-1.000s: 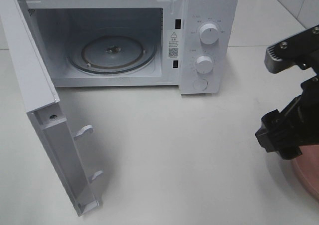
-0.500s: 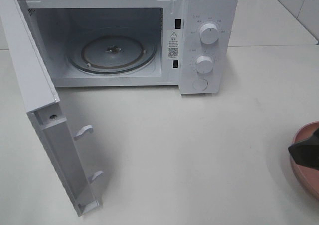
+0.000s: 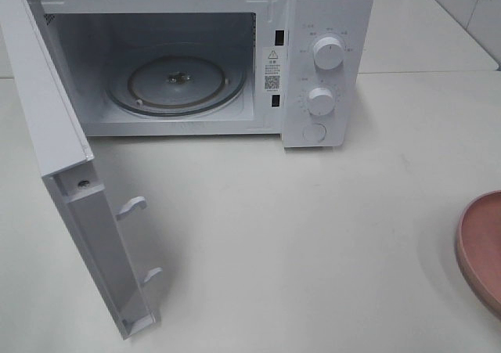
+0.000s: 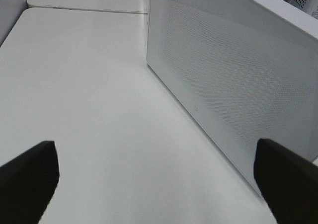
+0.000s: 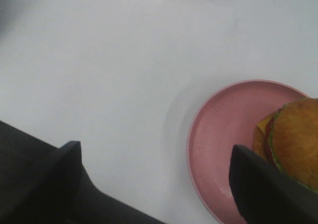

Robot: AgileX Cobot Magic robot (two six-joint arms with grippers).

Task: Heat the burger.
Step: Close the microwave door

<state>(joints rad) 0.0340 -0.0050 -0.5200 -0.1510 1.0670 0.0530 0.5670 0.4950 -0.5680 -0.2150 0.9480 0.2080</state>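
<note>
**Lining up on the burger, microwave already open**

I had the right gripper (image 5: 154, 184) hanging over the pink plate (image 5: 218, 134), jaws spread wide and empty. The burger (image 5: 290, 139) sat on the far side of that plate, not between the fingers. Reckoned the next move was shifting across and coming down around the bun. The left gripper (image 4: 154, 179) was wide apart too, parked beside the microwave door (image 3: 74, 204), which stood open. The turntable (image 3: 176, 83) was bare, and I saw nothing blocking the way in.

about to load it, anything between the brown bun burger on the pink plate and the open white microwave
Nothing visible. The burger sits on the pink plate, the microwave door is swung open, and bare white table lies between.
</note>
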